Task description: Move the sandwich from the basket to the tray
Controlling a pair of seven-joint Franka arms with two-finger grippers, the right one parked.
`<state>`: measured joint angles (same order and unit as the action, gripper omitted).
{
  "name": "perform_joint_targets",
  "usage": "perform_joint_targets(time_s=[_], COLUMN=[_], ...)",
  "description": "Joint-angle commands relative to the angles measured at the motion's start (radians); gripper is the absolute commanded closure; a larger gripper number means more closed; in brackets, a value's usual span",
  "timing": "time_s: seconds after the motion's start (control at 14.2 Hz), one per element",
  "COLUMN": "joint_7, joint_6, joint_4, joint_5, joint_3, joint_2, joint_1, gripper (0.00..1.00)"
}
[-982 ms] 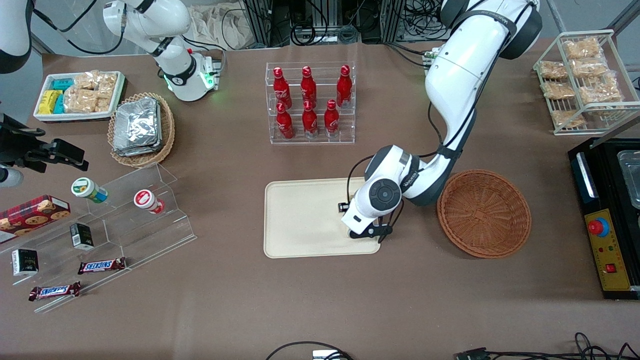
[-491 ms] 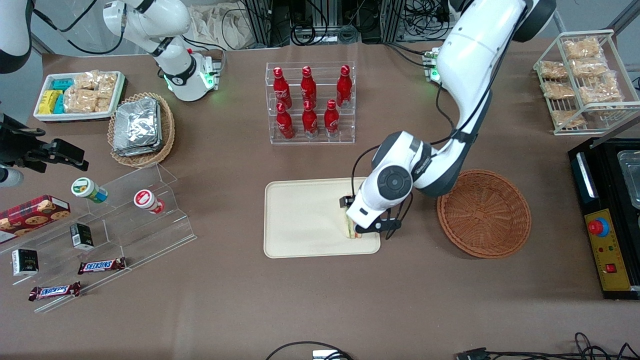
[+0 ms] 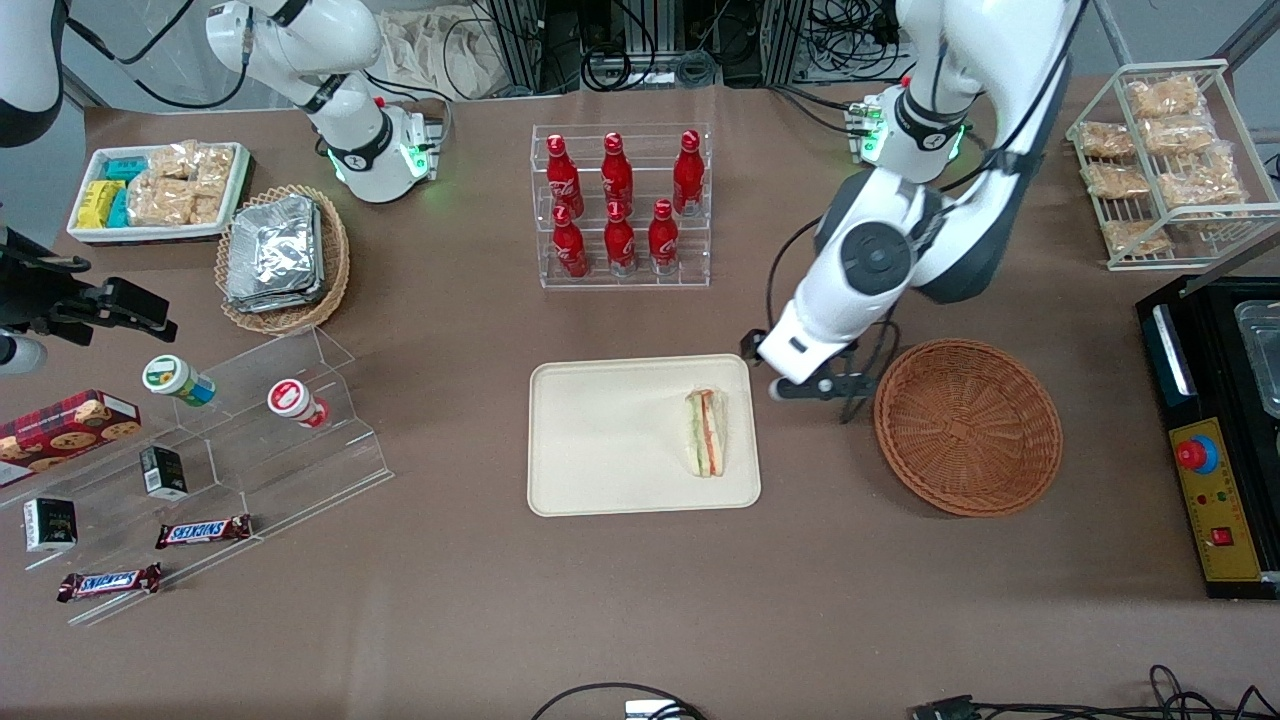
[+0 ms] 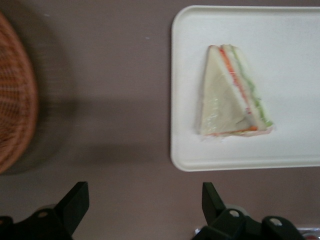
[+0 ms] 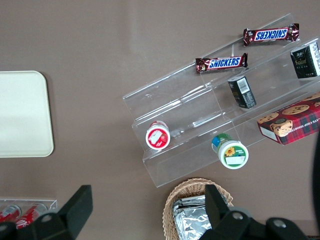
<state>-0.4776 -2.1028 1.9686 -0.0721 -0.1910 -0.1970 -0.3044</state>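
Observation:
The sandwich [image 3: 706,432] [image 4: 230,95], a wrapped wedge with green and orange-red layers, lies flat on the cream tray [image 3: 610,440] [image 4: 176,100] [image 5: 22,115], near the tray's end closest to the basket. The reddish-brown wicker basket [image 3: 968,425] [image 4: 15,100] stands beside the tray and holds nothing. My left gripper [image 3: 812,388] [image 4: 144,205] hangs open above bare table between tray and basket, apart from the sandwich, with nothing between its fingers.
A clear rack of red bottles [image 3: 620,205] stands farther from the front camera than the tray. A black machine [image 3: 1215,440] and a wire rack of snack packs [image 3: 1160,160] sit at the working arm's end. An acrylic step stand [image 3: 250,440] and a tan basket of foil packets [image 3: 280,255] lie toward the parked arm's end.
My gripper let go of the sandwich, rose off the tray and drew back toward the basket. The sandwich, earlier hidden under the wrist, now lies uncovered on the tray.

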Motion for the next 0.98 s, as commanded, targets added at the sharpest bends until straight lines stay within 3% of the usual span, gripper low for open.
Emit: perform_joint_targets(time_s=[0.0,0.42,0.56,0.77,0.91], joint_7=[0.089,0.235,0.263,0.214,0.073], joint_6=[0.091,0.404,0.428,0.423,0.431], joint_4=[0.018,-0.244,-0.290,-0.356,-0.392], joint_5=[-0.002,0.005,0.005,0.009,0.058], joint_3=[-0.002,-0.001,-0.001,-0.001,-0.007], joint_2=[0.109,0.087,0.085,0.050,0.034], joint_1=[0.091,0.345,0.428,0.442,0.433], gripper=[0.00,0.00,0.00,0.00,0.00])
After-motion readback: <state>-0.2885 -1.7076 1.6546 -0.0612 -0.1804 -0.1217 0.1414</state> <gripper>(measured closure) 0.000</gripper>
